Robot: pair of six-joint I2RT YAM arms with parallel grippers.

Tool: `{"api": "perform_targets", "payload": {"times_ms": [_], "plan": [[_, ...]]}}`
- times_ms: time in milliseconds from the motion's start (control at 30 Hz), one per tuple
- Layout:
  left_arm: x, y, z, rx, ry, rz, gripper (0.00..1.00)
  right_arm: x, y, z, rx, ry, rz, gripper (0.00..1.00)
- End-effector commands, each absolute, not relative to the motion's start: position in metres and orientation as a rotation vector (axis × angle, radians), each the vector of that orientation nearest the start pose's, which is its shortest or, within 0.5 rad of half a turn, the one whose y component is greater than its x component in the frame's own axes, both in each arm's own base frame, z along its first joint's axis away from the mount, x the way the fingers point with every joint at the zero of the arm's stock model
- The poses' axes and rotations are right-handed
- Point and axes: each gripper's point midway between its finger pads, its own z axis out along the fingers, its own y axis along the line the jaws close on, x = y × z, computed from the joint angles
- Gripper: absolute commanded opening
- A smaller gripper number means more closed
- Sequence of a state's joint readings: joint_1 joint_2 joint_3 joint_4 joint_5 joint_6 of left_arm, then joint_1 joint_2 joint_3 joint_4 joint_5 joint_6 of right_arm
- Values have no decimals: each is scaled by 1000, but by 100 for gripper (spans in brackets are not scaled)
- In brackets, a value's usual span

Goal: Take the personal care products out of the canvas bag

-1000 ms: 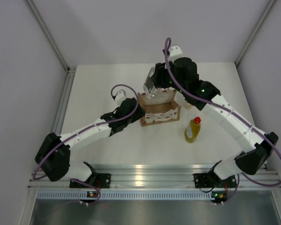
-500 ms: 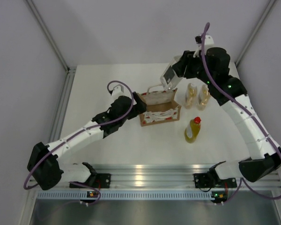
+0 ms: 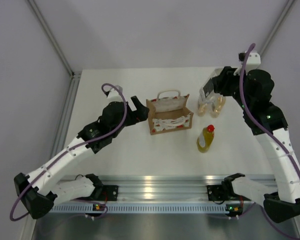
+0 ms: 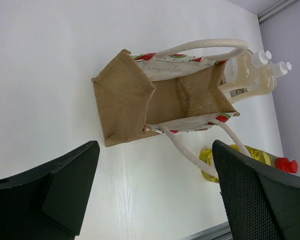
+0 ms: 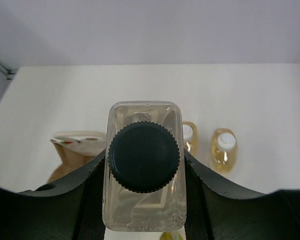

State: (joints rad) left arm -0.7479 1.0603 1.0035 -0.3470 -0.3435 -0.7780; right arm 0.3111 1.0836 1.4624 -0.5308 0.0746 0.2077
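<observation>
The right gripper (image 3: 208, 92) is clamping the clear bottle (image 5: 144, 212) across its flat, rounded-rectangle body, 1 dark finger pressing on each side, with the ribbed dark grey cap (image 5: 144, 157) facing straight back at the wrist camera, so the bottle's long axis is running along that camera's line of sight. The bottle is hanging in the air near the far right corner of the tabletop (image 3: 115, 150), above the 2 amber bottles (image 3: 211, 106), which are standing upright side by side with white caps up, right of the bag. The yellow bottle (image 3: 205, 139) with a red cap is standing alone nearer the near edge, right of centre. The canvas bag (image 3: 170, 116) is sitting upright around the middle of the tabletop, its mouth gaping upward, its long side running left to right; the coarse tan weave, white band with red marks and white rope handles are showing plainly, and its inside is looking bare in the left wrist view. The left gripper (image 4: 155, 150) is gaping wide, gripping nothing, just beside the bag's left end.
</observation>
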Motion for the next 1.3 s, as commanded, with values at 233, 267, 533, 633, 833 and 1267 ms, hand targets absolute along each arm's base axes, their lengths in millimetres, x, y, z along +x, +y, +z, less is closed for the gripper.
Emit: {"api": "perform_targets", "payload": {"times_ms": [233, 267, 533, 633, 833, 1267], "plan": [[245, -149, 300, -175, 1990, -420, 98, 295, 35, 380, 104, 1671, 66, 0], [242, -144, 305, -180, 1981, -412, 98, 290, 33, 375, 112, 1667, 62, 0], [223, -111, 311, -156, 1953, -326, 98, 297, 15, 299, 141, 1776, -43, 0], [218, -112, 308, -114, 1961, -340, 98, 302, 12, 288, 125, 1747, -47, 0], [215, -105, 290, -85, 1981, -290, 98, 309, 12, 257, 73, 1669, -40, 0], [214, -100, 272, -82, 2005, -244, 98, 336, 1, 212, 91, 1727, -12, 1]]}}
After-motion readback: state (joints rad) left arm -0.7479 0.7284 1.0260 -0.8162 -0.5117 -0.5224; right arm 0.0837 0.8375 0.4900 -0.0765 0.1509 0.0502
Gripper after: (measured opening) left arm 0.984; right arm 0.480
